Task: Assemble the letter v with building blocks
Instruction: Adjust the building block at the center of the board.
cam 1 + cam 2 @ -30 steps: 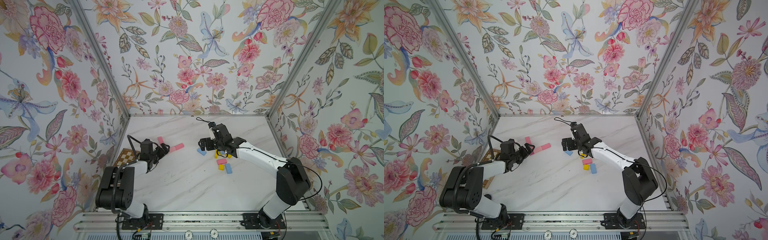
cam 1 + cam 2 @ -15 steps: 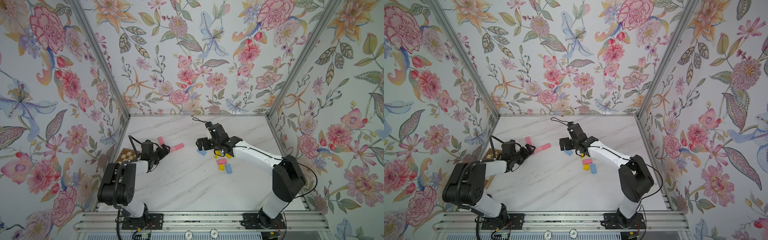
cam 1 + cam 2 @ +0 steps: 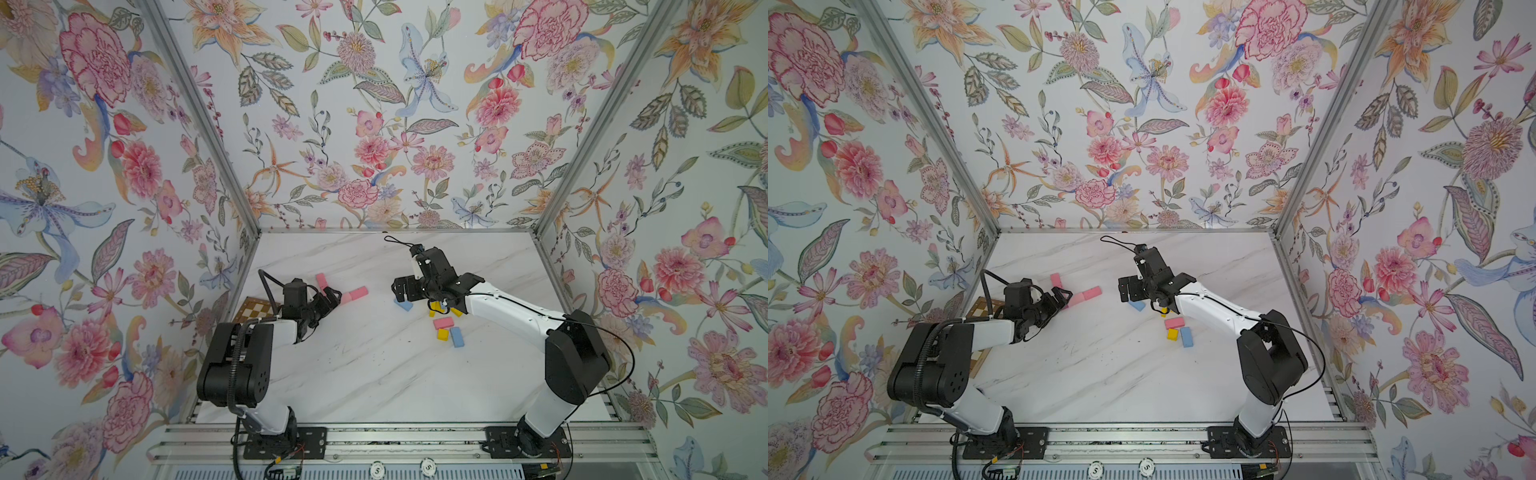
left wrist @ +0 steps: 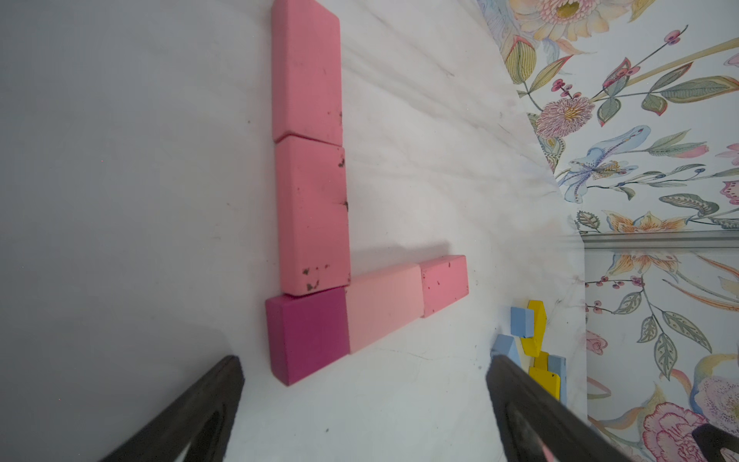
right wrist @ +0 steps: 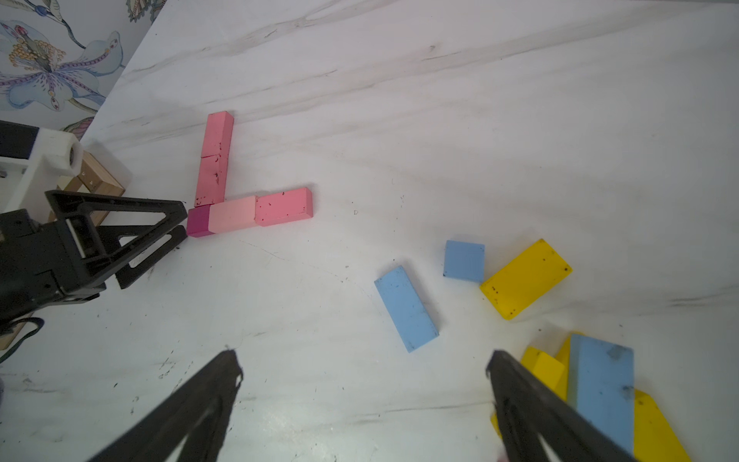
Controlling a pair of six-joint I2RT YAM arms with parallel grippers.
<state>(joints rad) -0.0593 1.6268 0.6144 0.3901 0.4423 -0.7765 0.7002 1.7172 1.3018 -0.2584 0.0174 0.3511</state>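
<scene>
A white marbled bench (image 3: 374, 374) stands boxed in by floral-papered walls (image 3: 374, 124). A checkered board (image 3: 252, 308) lies at its edge, behind the left end effector (image 3: 329, 296). That end effector is spread wide, with nothing between its fingers. Just ahead of its fingertips lies a magenta block (image 4: 306, 334), the corner of an angle of building blocks (image 5: 240, 216) lying flat on the bench. From that corner one row runs straight away from the left end effector: two pink oblongs (image 4: 312, 216) end to end, touching. The other row goes off sideways: a pale pink block (image 4: 384, 306), then a deeper pink block (image 4: 444, 284), each touching the next. In the right wrist view one fingertip of the left end effector comes very near the magenta block; whether it touches cannot be told.

The right end effector (image 5: 364, 356) is also spread wide and holds nothing. Ahead of it, flat on the bench, lie a blue oblong (image 5: 406, 308), a blue square (image 5: 464, 260) and a yellow oblong (image 5: 526, 278), the blue oblong apart from the other two. Hard beside one of its fingers is a heap of blue and yellow blocks (image 5: 600, 392), partly hidden by that finger. In both top views a lone pink block (image 3: 443, 322), a yellow square (image 3: 442, 334) and a blue block (image 3: 456, 336) lie close together behind it, beside its forearm. The magenta block lies well ahead of it.
</scene>
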